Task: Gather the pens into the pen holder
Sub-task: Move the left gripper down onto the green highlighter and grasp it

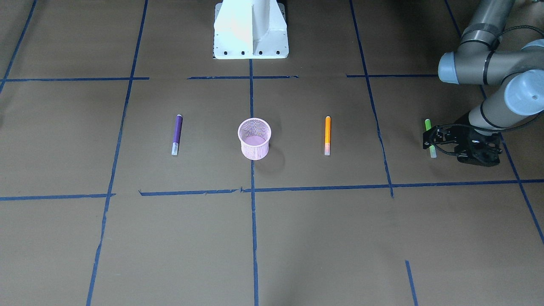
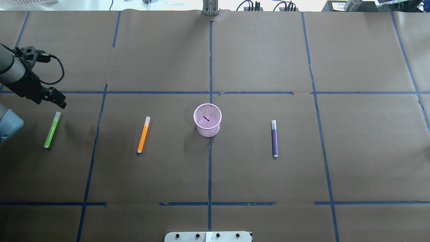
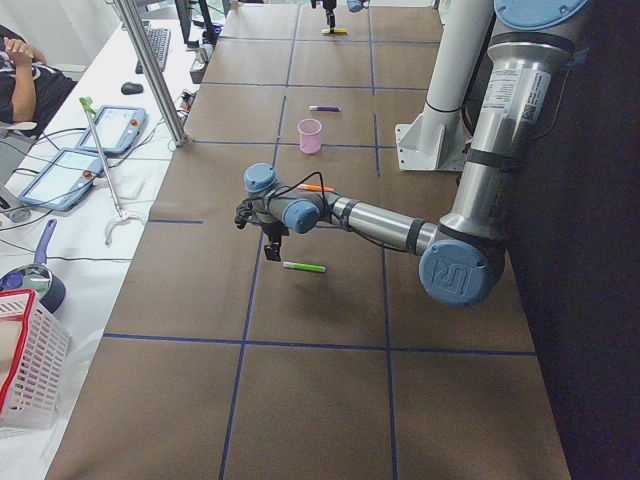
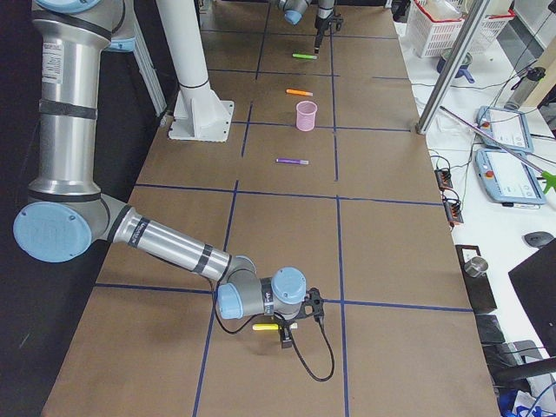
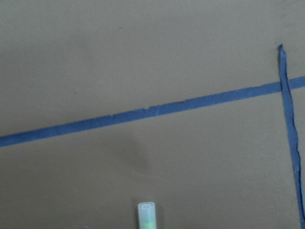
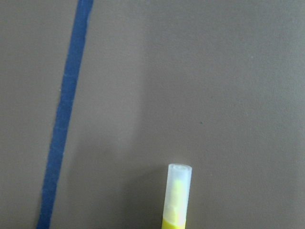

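Observation:
The pink mesh pen holder (image 2: pixel 207 120) stands upright mid-table. The orange pen (image 2: pixel 143 134) lies to its left and the purple pen (image 2: pixel 274 138) to its right. The green pen (image 2: pixel 52 130) lies at the far left. My left gripper (image 2: pixel 57 99) hovers just past the green pen's cap end, looks open and holds nothing. That cap shows at the bottom of the left wrist view (image 5: pixel 146 214). A yellow pen (image 6: pixel 177 195) lies off the overhead view. My right gripper (image 4: pixel 285 337) hangs over the yellow pen; I cannot tell whether it is open or shut.
Blue tape lines (image 2: pixel 210 92) cross the brown paper table. The robot's white base (image 1: pixel 250 29) stands at the near edge. Tablets and a white basket (image 3: pixel 25 370) sit on side benches. A seated person (image 3: pixel 25 70) is past the left bench.

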Available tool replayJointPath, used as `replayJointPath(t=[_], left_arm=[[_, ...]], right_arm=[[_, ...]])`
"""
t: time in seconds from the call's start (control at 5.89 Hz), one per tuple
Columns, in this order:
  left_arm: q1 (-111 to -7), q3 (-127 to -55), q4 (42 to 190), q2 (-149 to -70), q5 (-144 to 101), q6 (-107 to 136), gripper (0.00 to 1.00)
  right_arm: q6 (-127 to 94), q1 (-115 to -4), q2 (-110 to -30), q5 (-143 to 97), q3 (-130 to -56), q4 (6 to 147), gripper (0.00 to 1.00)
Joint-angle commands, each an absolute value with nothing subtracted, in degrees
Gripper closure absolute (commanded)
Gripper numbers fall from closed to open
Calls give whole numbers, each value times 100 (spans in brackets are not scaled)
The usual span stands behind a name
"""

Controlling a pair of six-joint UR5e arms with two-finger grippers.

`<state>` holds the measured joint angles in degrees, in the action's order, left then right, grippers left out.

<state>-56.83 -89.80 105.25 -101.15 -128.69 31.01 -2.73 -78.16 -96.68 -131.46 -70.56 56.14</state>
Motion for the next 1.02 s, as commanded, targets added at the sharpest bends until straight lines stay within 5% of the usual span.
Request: replayJointPath(t=[0.0, 0.85], left_arm=[[-5406, -8904, 10643, -10037, -12525, 3287, 0], [-5388, -8534, 11451, -9967, -12524, 3735, 0]], right_arm=[[-272, -7813, -9668, -13148, -7049, 5616, 0], [-272, -7796, -9668, -13140, -7049, 5616, 0]])
